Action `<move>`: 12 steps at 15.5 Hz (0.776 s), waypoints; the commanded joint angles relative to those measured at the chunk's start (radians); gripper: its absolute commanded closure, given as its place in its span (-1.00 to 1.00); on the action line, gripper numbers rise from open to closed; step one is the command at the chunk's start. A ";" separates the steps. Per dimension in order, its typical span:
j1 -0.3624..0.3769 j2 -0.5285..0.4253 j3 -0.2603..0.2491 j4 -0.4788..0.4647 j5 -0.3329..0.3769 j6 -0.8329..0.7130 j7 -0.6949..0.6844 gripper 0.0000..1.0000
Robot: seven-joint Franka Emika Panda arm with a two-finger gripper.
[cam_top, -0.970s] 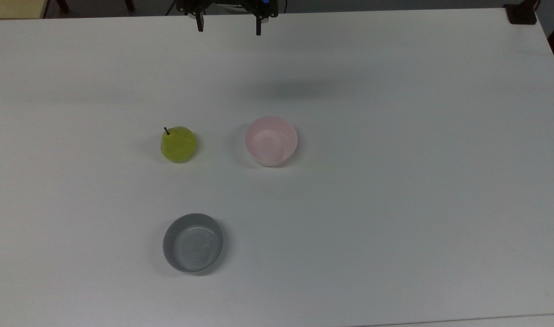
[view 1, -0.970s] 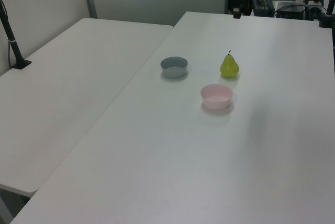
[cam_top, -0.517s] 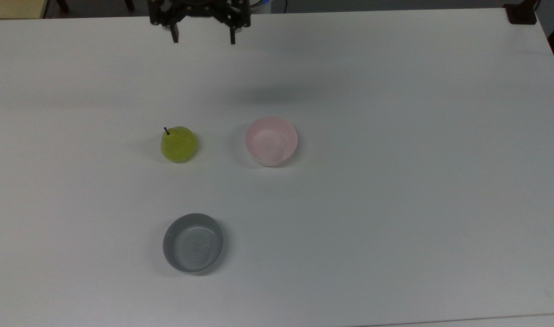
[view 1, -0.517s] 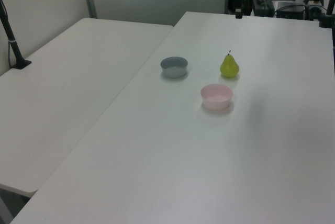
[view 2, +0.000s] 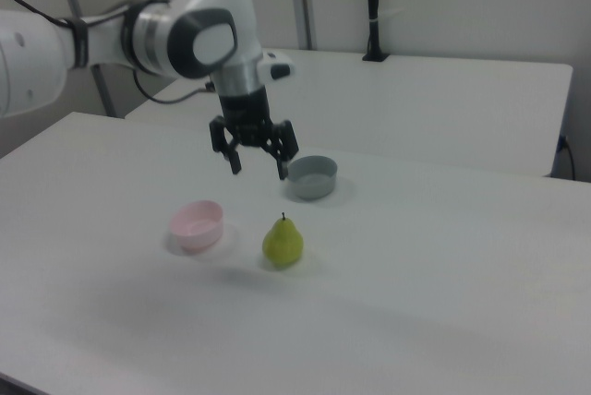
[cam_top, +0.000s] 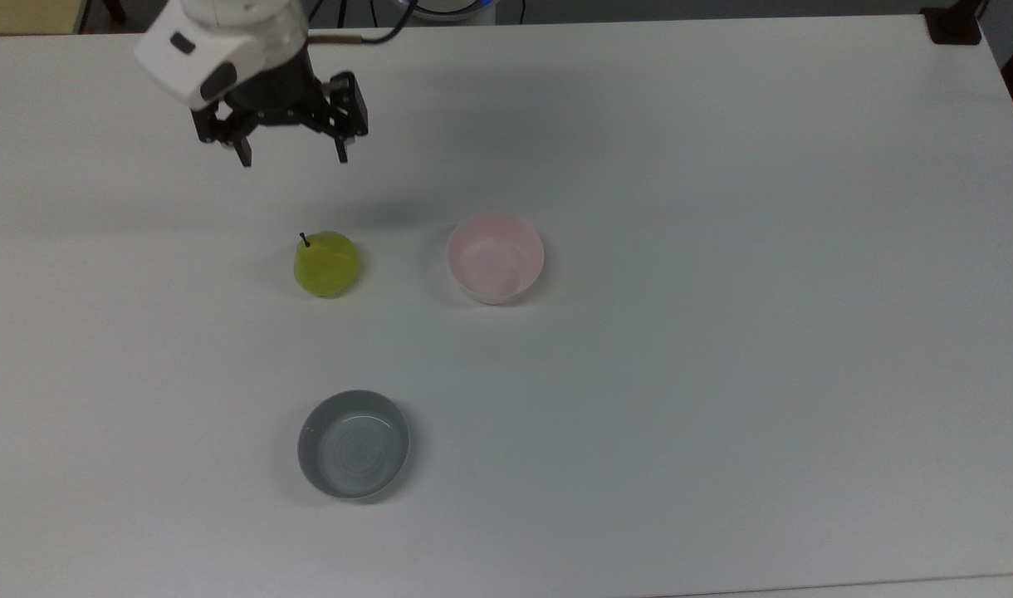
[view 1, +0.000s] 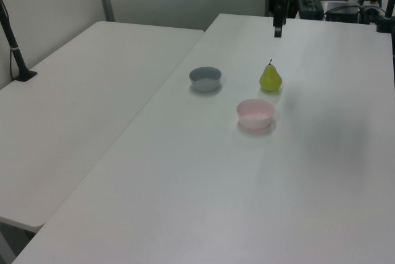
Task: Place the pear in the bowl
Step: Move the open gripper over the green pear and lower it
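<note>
The tool [cam_top: 292, 156] is seen spread wide, nothing held or touched, hung above the white worktop [cam_top: 722, 332]. In the top view, left to right: the pear [cam_top: 326, 264] is stood upright on the worktop, below the tool and apart from it; the pink bowl [cam_top: 496, 257] is placed near the pear's right, nothing inside. The grey bowl [cam_top: 354, 444] is set well below the pear, likewise unfilled.
</note>
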 commanded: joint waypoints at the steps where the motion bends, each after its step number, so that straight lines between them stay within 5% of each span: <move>1: -0.006 0.056 0.002 -0.047 -0.009 0.078 -0.023 -1.00; 9: -0.007 0.142 0.002 -0.124 -0.012 0.258 -0.029 -1.00; 12: -0.006 0.156 0.002 -0.124 -0.012 0.261 -0.029 -0.73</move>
